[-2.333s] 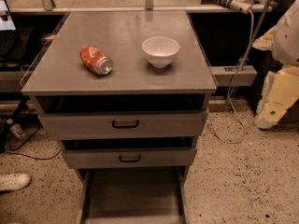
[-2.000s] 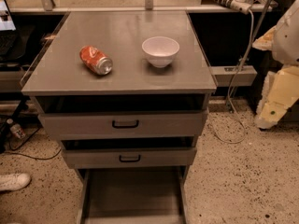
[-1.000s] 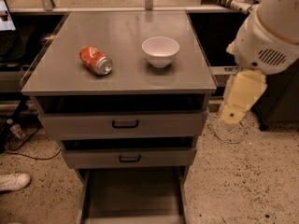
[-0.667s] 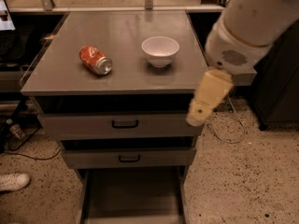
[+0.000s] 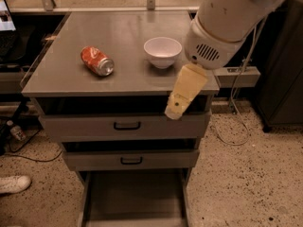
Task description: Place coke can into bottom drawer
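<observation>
Hand [image 5: 175, 109]: cream-coloured, hangs off the arm's end, slanted down and to the left. In the camera view it overlaps the right front corner of the surface [image 5: 118, 30], and its tip sits over the upper right of the top drawer [image 5: 94, 126] face. Open or shut: cannot tell. Nothing seen in its hold, and contact with the cabinet can't be judged.

Arm [image 5: 227, 13]: bulky white body entering from the upper right. Its round housing with a vent grille is low over the right edge of the surface, just right of the white bowl [image 5: 162, 51]. The hand is well apart from the can, with the bowl between them.

Coke can [image 5: 97, 61]: on the surface, left of centre, lying on its side. Long axis runs diagonally, from back-left to front-right. A silver end faces front-right, toward the front edge, and the red body with white marks is turned up. It is near the bowl but not touching it; the bowl stands upright to its right.

Bottom drawer [image 5: 135, 197]: pulled out at the foot of the cabinet, grey floor showing, no can in it. Above it is the middle drawer [image 5: 94, 161]. It and the top drawer each have a black handle.

A white shoe [image 5: 13, 183] lies on the speckled floor [image 5: 246, 183] at lower left.
</observation>
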{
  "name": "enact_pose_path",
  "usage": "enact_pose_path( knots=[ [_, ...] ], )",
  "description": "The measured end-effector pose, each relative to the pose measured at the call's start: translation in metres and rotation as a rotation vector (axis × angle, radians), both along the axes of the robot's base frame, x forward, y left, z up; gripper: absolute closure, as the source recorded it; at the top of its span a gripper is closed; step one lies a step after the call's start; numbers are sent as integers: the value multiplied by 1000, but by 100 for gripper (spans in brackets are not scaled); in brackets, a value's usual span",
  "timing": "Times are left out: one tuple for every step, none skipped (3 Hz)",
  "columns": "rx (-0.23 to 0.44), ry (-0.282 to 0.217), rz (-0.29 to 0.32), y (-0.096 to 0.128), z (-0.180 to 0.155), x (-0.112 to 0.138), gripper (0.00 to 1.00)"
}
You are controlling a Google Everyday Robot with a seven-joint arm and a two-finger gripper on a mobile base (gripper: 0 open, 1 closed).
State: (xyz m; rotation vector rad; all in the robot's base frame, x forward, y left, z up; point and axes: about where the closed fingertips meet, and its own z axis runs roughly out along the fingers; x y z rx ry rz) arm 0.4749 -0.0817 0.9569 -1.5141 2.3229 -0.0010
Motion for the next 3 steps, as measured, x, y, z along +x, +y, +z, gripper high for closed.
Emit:
enact_pose_path(
  knots=[
    [46, -27, -9, 14, -2, 4, 0],
    [133, -88, -6, 53, 16, 28, 0],
    [193, -137, 27, 94, 43, 50, 0]
  ],
)
